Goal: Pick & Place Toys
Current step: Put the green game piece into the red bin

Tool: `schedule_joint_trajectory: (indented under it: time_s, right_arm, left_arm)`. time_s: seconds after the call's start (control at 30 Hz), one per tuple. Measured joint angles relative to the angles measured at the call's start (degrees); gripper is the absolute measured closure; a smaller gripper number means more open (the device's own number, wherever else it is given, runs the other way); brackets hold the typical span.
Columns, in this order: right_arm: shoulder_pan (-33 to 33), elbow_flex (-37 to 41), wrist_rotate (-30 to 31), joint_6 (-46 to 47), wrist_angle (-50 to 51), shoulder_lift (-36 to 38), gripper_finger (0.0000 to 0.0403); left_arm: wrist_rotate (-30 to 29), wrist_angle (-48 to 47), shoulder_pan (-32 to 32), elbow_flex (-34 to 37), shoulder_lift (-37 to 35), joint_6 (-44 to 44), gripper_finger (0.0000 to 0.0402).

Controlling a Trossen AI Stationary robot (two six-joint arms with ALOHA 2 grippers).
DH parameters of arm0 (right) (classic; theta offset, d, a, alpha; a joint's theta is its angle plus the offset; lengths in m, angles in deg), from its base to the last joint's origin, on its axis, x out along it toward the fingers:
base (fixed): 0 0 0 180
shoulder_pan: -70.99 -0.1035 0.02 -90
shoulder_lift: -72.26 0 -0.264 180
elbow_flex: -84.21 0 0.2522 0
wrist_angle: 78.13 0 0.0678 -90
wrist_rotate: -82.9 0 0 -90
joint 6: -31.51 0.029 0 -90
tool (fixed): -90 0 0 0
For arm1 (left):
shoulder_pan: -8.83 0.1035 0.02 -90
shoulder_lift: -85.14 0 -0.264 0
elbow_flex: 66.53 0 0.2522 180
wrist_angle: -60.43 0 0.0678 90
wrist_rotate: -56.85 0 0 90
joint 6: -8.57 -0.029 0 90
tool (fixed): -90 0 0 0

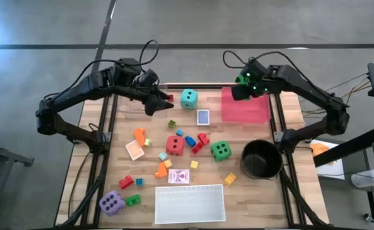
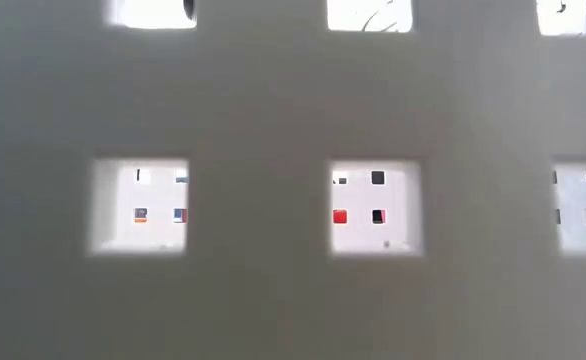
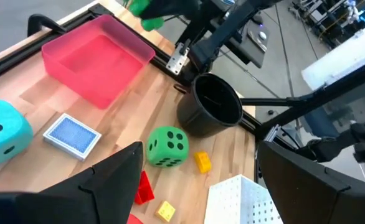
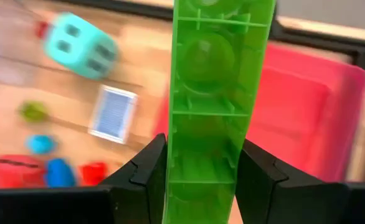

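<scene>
Between the right gripper's [image 4: 201, 171] 2 fingers stood a long green block [image 4: 217, 93], clamped, above the pink tray's [image 1: 246, 110] far edge. Best practice: centre over the tray, lower, then release. Left gripper [image 1: 163, 101] hung wide open, empty, beside the teal die [image 1: 188, 98].

My high camera looks down at a slant and sees the whole table [image 1: 110, 160] from far up. My low camera sits right behind a white wall with square holes [image 2: 273, 260], so I only peek through. My left wrist camera looks across the table at the pink tray [image 3: 98, 59], the blue card [image 3: 72, 135] and the teal die [image 3: 2, 134]. My right wrist camera, very close, sees those same three things.
</scene>
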Motion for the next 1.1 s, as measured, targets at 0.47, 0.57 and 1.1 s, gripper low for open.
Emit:
schedule_joint_trajectory:
  time_s: [0.47,0.57,1.1]
  right_arm:
    - [5.3,1.8,-3.2,-23.7,0.8,-14.6,0.0274]
    - [5.3,2.2,-4.1,-31.1,1.0,-17.7,0.0274]
    - [5.4,9.8,-6.4,-42.0,-2.4,-21.2,0.0274]
  left_arm:
    - [0.2,-2.4,0.0,0.0,-1.3,1.2,0.0086]
    - [0.1,-3.2,0.0,0.0,-1.3,1.2,0.0086]
    - [-1.9,-4.5,0.0,0.0,-1.3,1.0,0.0086]
